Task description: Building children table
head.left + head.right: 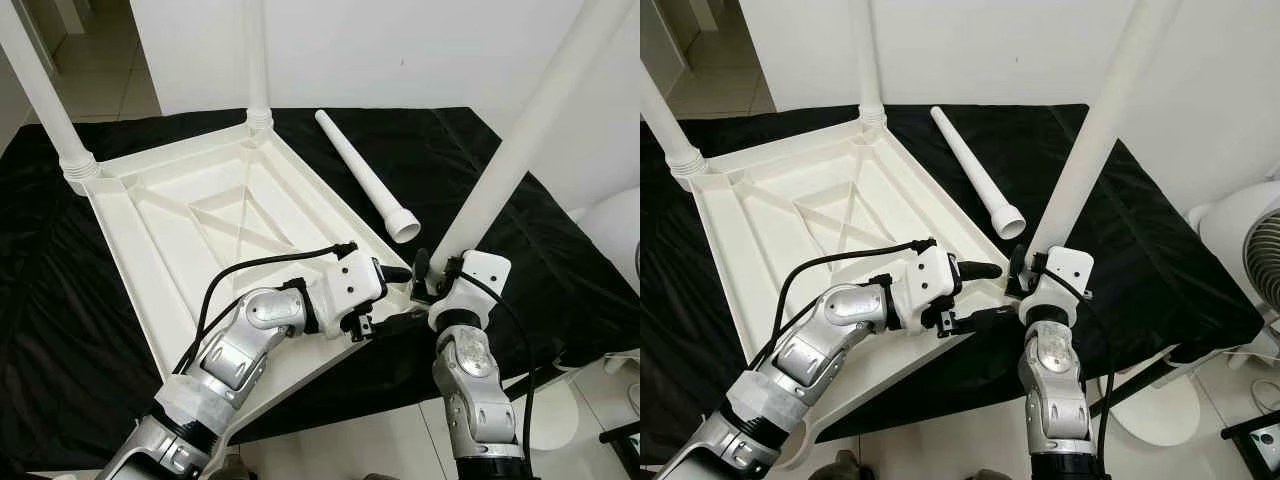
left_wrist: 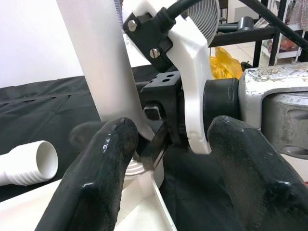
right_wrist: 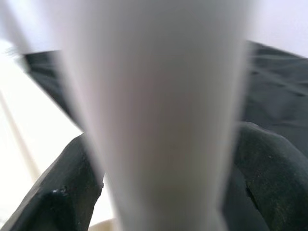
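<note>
A white children's table top [image 1: 200, 215] lies upside down on a black cloth [image 1: 60, 300]. Two white legs [image 1: 45, 100] [image 1: 257, 60] stand in its far corners. A third leg [image 1: 520, 140] rises at a slant from the near right corner, and my right gripper [image 1: 435, 268] is open around it just above its base; its fingers [image 3: 53, 202] flank the leg. My left gripper [image 1: 405, 293] is open at that same corner, its fingers [image 2: 96, 178] straddling the table's edge beside the leg's base. A loose leg [image 1: 365, 175] lies on the cloth behind.
A white fan [image 1: 1250, 250] on a round base [image 1: 1160, 400] stands on the tiled floor to the right. The white wall [image 1: 400, 50] runs behind the cloth. A yellow bag [image 2: 224, 65] sits in the background of the left wrist view.
</note>
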Robot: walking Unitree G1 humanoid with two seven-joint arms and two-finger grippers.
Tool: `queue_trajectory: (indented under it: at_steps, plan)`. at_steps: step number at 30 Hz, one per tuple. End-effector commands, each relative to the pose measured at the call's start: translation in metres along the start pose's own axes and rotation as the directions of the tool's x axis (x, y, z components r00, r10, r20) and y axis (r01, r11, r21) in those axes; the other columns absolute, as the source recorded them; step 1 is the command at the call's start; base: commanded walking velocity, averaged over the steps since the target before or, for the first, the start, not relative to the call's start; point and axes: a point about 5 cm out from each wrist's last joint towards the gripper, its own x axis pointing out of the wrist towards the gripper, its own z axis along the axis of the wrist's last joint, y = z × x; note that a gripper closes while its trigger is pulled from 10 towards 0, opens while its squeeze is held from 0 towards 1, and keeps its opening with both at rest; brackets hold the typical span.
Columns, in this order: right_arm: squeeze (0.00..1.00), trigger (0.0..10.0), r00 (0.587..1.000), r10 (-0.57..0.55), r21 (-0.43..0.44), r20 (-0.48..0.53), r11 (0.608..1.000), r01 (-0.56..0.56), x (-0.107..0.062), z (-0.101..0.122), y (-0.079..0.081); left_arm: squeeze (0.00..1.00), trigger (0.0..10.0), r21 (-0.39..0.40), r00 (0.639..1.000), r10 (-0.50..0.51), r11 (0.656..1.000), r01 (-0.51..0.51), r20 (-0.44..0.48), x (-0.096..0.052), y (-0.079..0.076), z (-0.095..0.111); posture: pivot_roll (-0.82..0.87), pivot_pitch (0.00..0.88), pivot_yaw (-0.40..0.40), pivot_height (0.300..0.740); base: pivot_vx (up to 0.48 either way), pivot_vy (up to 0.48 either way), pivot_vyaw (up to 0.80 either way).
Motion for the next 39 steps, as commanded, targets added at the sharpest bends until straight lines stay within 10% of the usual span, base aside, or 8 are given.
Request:
queue_trajectory:
  at_steps: [1, 15, 16, 19, 20, 21, 29, 39]
  plan:
    - [0.00, 10.0, 0.992, 0.128, -0.003, 0.000, 0.992, -0.128, 0.000, 0.002, -0.001, 0.00, 10.0, 0.005, 1.000, -0.007, 1.000, 0.007, -0.002, 0.000, 0.002, 0.001, 0.00, 0.000, -0.017, 0.740, 0.000, 0.000, 0.00]
    - [0.00, 10.0, 0.865, 0.494, -0.163, -0.086, 0.850, -0.501, 0.020, 0.001, -0.016, 0.00, 10.0, 0.008, 1.000, -0.014, 1.000, 0.014, -0.006, 0.000, 0.003, 0.001, 0.01, 0.000, -0.016, 0.740, 0.000, 0.000, 0.00]
    - [0.00, 7.7, 0.854, 0.510, -0.156, -0.105, 0.839, -0.521, 0.022, -0.001, -0.017, 0.00, 10.0, 0.010, 1.000, -0.013, 1.000, 0.013, -0.007, 0.000, 0.003, 0.001, 0.01, 0.000, -0.016, 0.740, 0.000, 0.000, 0.00]
    - [0.00, 7.7, 0.846, 0.520, -0.148, -0.117, 0.834, -0.532, 0.022, -0.002, -0.018, 0.00, 10.0, 0.011, 1.000, -0.012, 1.000, 0.012, -0.007, 0.000, 0.003, 0.001, 0.01, 0.000, -0.016, 0.740, 0.000, 0.000, 0.00]
    - [0.00, 5.0, 0.840, 0.527, -0.142, -0.125, 0.829, -0.541, 0.022, -0.004, -0.019, 0.00, 10.0, 0.011, 1.000, -0.011, 1.000, 0.011, -0.008, 0.000, 0.003, 0.001, 0.01, 0.000, -0.020, 0.740, 0.000, 0.000, 0.00]
    - [0.00, 0.0, 0.829, 0.542, -0.124, -0.139, 0.821, -0.557, 0.021, -0.007, -0.019, 0.00, 10.0, 0.012, 1.000, -0.009, 1.000, 0.009, -0.009, -0.001, 0.003, 0.001, 0.02, 0.000, -0.021, 0.740, 0.000, 0.000, 0.00]
    - [0.00, 0.0, 0.822, 0.551, -0.049, -0.145, 0.826, -0.562, 0.012, -0.018, -0.021, 0.00, 10.0, 0.012, 1.000, -0.004, 1.000, 0.004, -0.014, -0.004, 0.003, 0.001, 0.03, 0.000, -0.021, 0.740, 0.000, 0.000, 0.00]
    - [0.00, 0.0, 0.913, 0.389, -0.004, -0.118, 0.920, -0.393, 0.005, -0.027, -0.013, 0.00, 10.0, -0.004, 0.999, -0.015, 1.000, 0.015, -0.034, -0.007, -0.002, -0.005, 0.02, 0.001, -0.020, 0.740, 0.000, 0.000, 0.00]
